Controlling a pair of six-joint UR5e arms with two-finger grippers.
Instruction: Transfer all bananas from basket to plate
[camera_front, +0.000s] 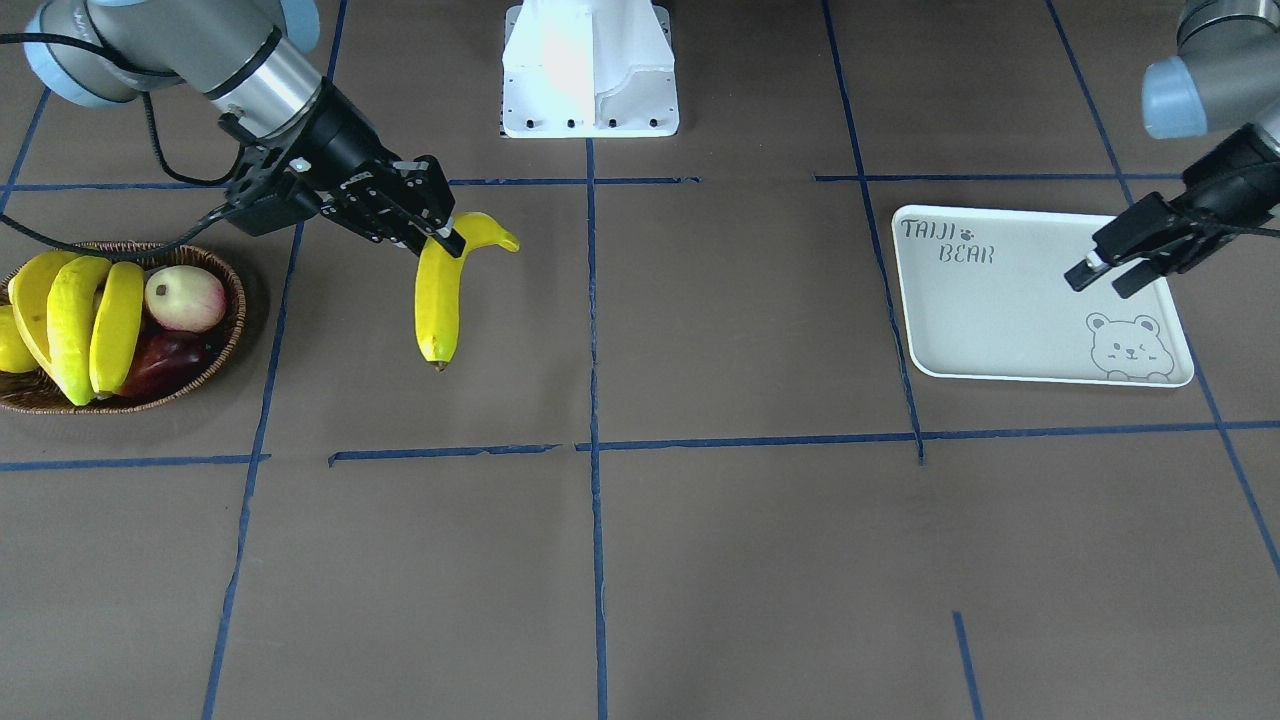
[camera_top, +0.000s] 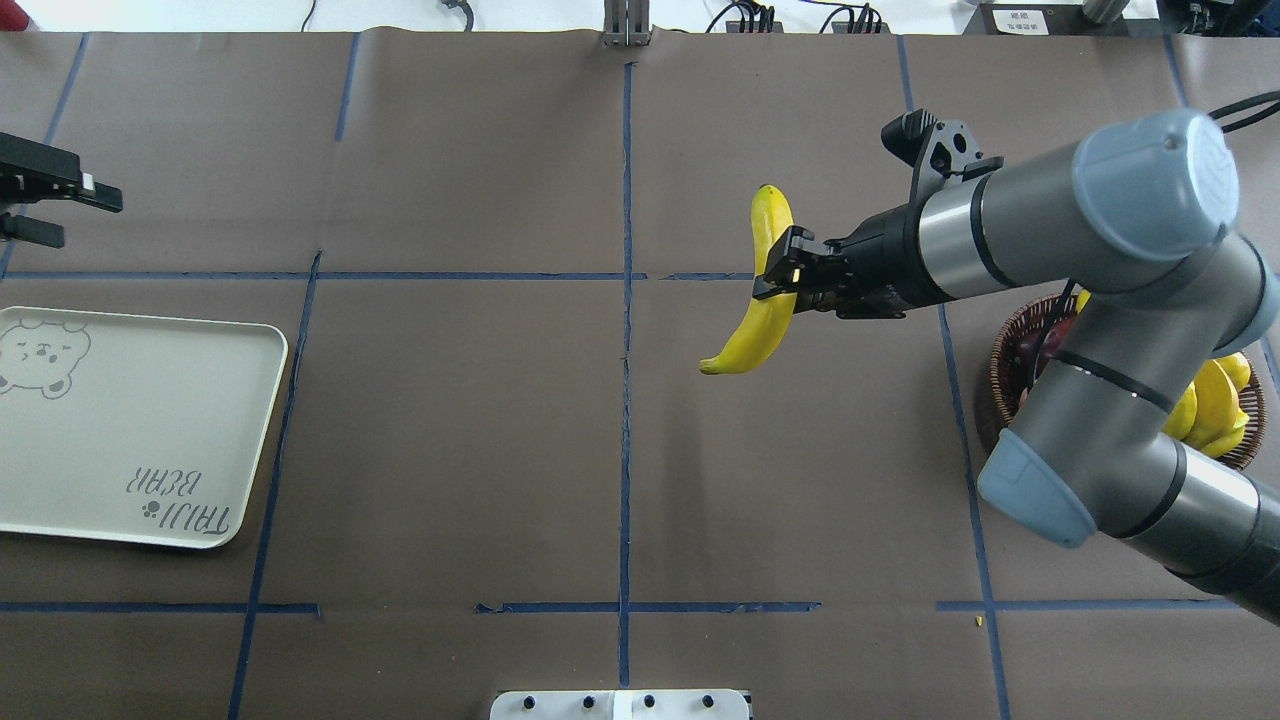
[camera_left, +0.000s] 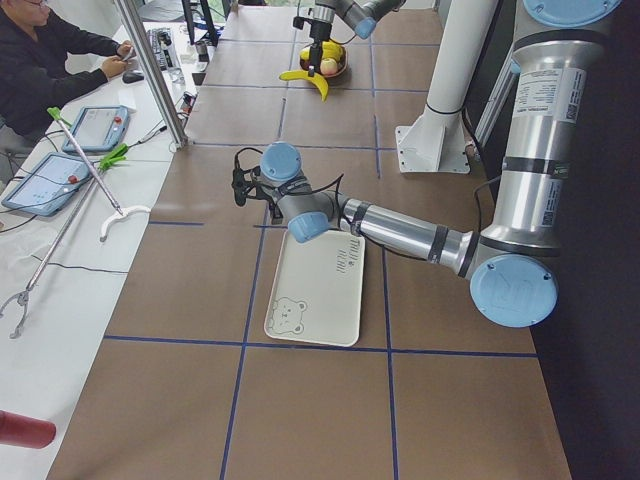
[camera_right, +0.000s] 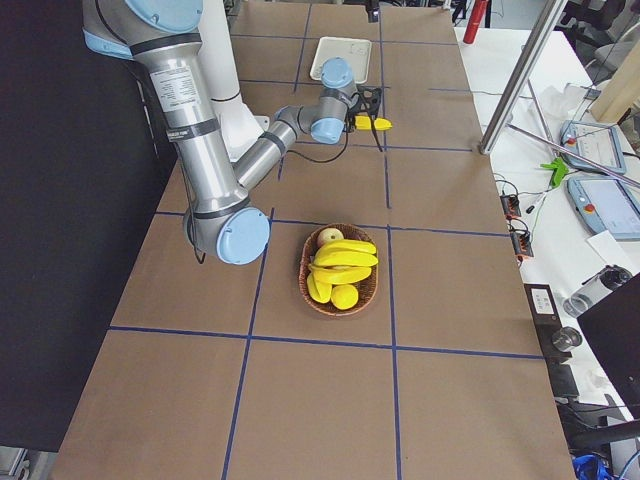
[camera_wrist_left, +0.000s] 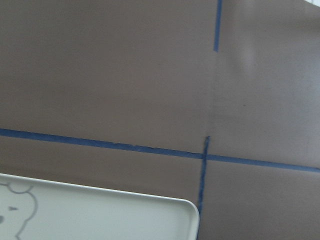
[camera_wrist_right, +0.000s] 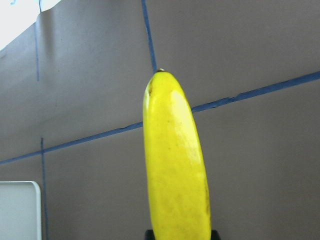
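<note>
The plate (camera_front: 1000, 320) lies bare and other bananas (camera_front: 75, 320) wait in the basket (camera_front: 225, 345); right gripper (camera_front: 440, 235) jaws clench one banana (camera_front: 437, 300) mid-frame, left gripper (camera_front: 1095, 275) jaws released.

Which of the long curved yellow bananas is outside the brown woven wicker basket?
The banana clamped in the right gripper, hanging above the brown table; the other three bananas lie side by side in the basket.

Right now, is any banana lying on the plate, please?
No, the plate is bare; the right gripper holds one banana far from it.
</note>
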